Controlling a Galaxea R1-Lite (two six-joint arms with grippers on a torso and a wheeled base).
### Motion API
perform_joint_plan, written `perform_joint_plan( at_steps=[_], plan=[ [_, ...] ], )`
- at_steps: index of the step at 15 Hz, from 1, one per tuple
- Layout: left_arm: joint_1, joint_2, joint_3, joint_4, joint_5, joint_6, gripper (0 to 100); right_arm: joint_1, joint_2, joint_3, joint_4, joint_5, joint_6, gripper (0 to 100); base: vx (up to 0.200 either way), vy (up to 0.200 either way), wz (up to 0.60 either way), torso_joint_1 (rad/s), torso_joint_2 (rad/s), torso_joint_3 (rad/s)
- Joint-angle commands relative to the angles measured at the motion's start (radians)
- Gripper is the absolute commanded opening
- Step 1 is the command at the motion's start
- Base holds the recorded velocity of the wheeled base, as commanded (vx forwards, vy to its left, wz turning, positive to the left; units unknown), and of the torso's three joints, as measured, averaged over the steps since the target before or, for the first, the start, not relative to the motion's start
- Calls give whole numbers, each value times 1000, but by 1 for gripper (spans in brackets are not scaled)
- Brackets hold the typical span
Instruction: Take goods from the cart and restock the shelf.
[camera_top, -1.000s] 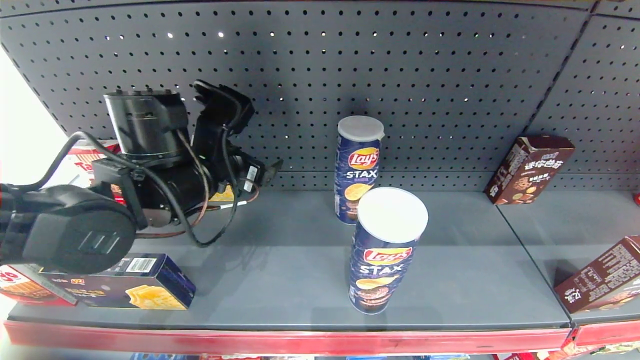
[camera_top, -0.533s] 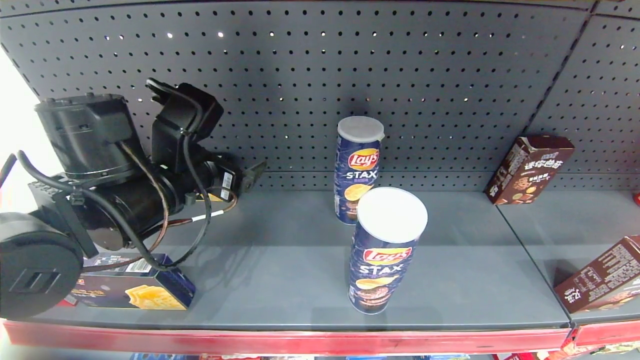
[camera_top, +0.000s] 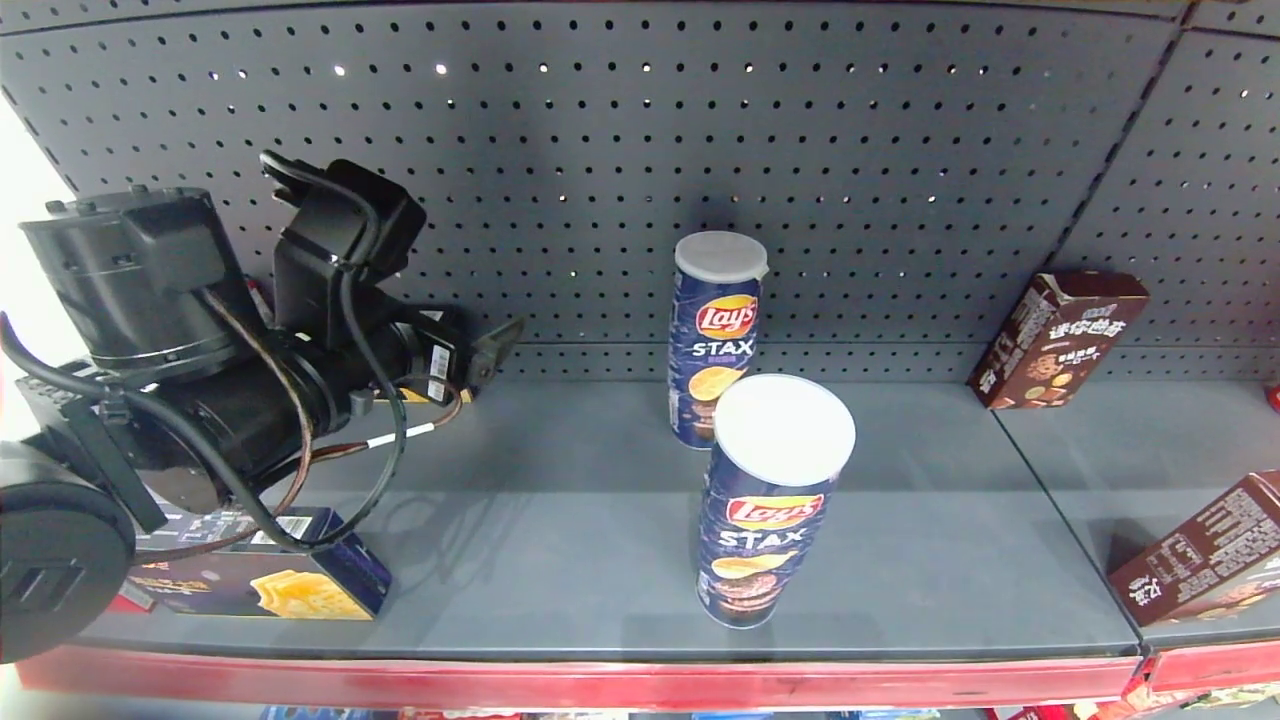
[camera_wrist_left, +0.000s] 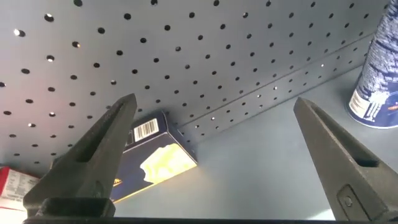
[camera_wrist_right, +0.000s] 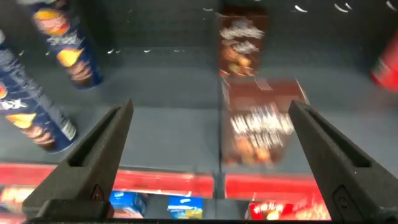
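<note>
Head view: a rear chip can (camera_top: 716, 340) and a front chip can (camera_top: 768, 500) stand upright on the grey shelf (camera_top: 560, 560); left wrist view: the left gripper (camera_wrist_left: 214, 102) is released, its jaws spread before a blue box (camera_wrist_left: 155, 155) at the pegboard (camera_wrist_left: 186, 56); right wrist view: the right gripper (camera_wrist_right: 211, 107) is likewise released, facing a brown box (camera_wrist_right: 260, 121).

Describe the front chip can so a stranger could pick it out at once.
Find the grey shelf with the red front lip. Near its middle stand two upright blue chip cans, one behind the other. The front can is nearer the lip and has a white lid; the rear can, by the pegboard, has a greyish one.
</note>
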Motion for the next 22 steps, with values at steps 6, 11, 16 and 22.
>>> perform_joint_plan(
  at_steps=[6,11,16,22],
  plan=[
    [9,-6,50,-19,-1,0,100,263,727,-166,-328,57,-137,100,0,0,0,0,0,0],
    [22,-10,58,-19,-1,0,100,358,920,-258,-333,58,-209,100,0,0,0,0,0,0],
    [22,-10,58,-19,-1,0,100,478,972,-235,-330,89,-220,100,0,0,0,0,0,0],
    [29,-10,58,-22,-1,0,100,550,1038,-238,-334,86,-220,100,0,0,0,0,0,0]
  ],
)
